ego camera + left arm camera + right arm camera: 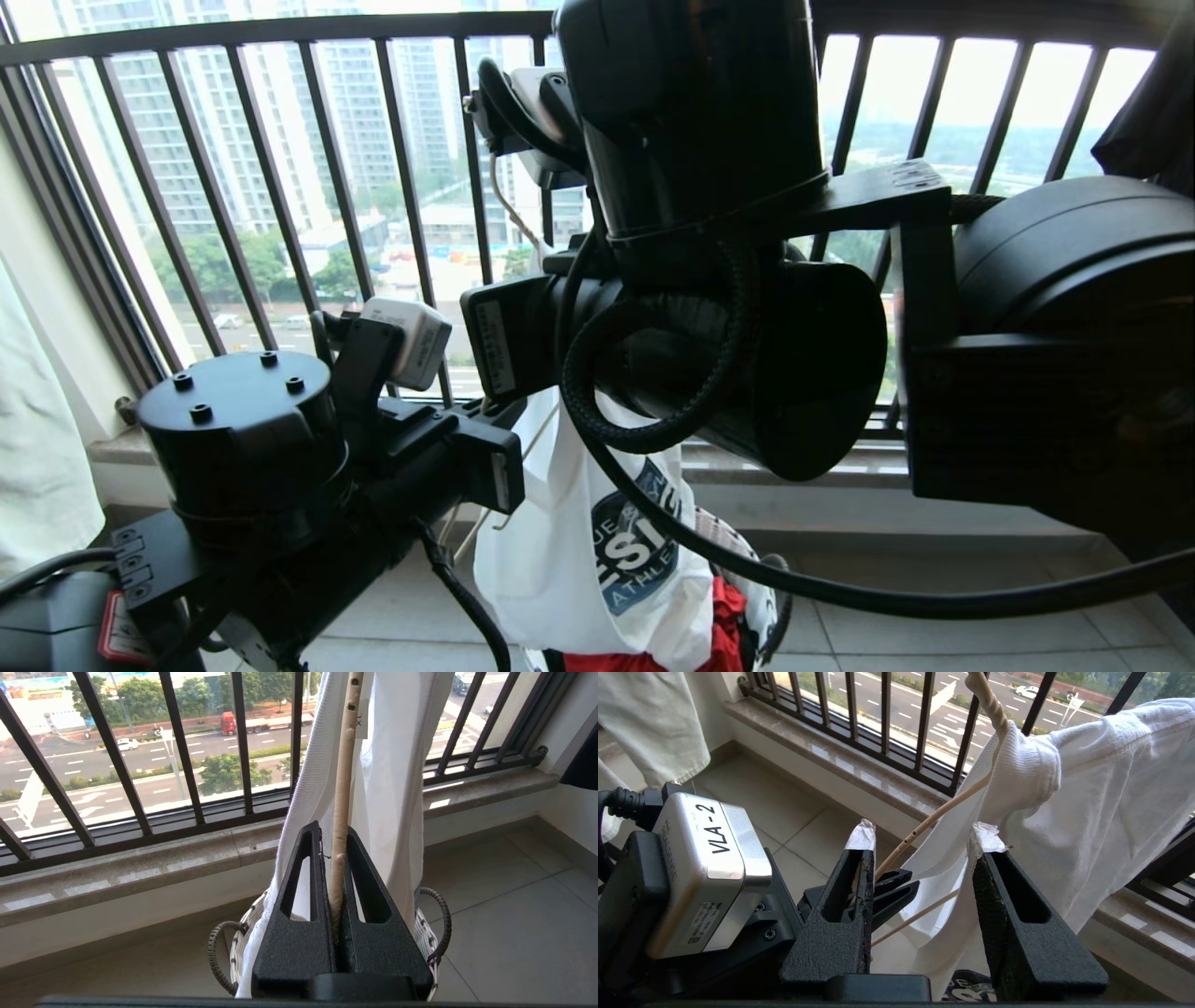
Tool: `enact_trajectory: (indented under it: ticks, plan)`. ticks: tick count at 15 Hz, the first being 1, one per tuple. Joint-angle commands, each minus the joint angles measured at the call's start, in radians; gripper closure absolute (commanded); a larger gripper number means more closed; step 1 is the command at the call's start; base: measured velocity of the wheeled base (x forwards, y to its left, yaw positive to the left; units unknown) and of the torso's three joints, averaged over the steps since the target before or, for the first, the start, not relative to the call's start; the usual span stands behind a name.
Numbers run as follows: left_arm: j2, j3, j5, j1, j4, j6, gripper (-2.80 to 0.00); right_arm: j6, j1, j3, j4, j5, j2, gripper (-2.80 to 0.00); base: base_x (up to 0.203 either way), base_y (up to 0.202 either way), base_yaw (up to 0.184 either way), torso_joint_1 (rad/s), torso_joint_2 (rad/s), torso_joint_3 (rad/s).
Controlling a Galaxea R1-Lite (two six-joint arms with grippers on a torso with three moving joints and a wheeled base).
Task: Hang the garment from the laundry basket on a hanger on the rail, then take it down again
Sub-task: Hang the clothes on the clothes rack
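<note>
Left gripper (337,891) clamped on thin cream wire hanger (343,788); white printed T-shirt (1087,812) half threaded on it, above woven laundry basket (432,942). Right gripper (924,858) open, empty. Risk: unsupported collar slips off hanger.

Black barred window railing (280,187) above a stone sill (140,858), red cloth (724,625), tiled floor (514,914).
</note>
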Motion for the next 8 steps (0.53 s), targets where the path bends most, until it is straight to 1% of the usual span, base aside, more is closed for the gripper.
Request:
enact_trajectory:
  ticks: [1, 3, 7, 8]
  plan:
    - [-0.007, -0.005, 0.004, 0.002, -0.007, -0.001, 0.00, 0.001, 0.000, 0.006, 0.004, -0.021, -0.011, -2.80, 0.000, 0.000, 0.000, 0.000, 0.00, 0.000]
    - [-0.020, -0.006, 0.006, 0.009, -0.008, -0.002, 0.00, 0.001, 0.001, 0.015, 0.017, -0.044, -0.037, -2.80, 0.000, 0.000, 0.000, 0.000, 0.00, 0.000]
    - [-0.042, -0.009, 0.006, 0.017, -0.009, -0.002, 0.00, 0.027, 0.001, 0.053, 0.163, -0.076, -0.156, -2.80, 0.000, 0.000, 0.000, 0.000, 0.00, 0.000]
    - [-0.047, -0.010, 0.004, 0.017, -0.009, -0.003, 0.00, 0.031, 0.000, 0.074, 0.180, -0.088, -0.179, -2.80, 0.000, 0.000, 0.000, 0.000, 0.00, 0.000]
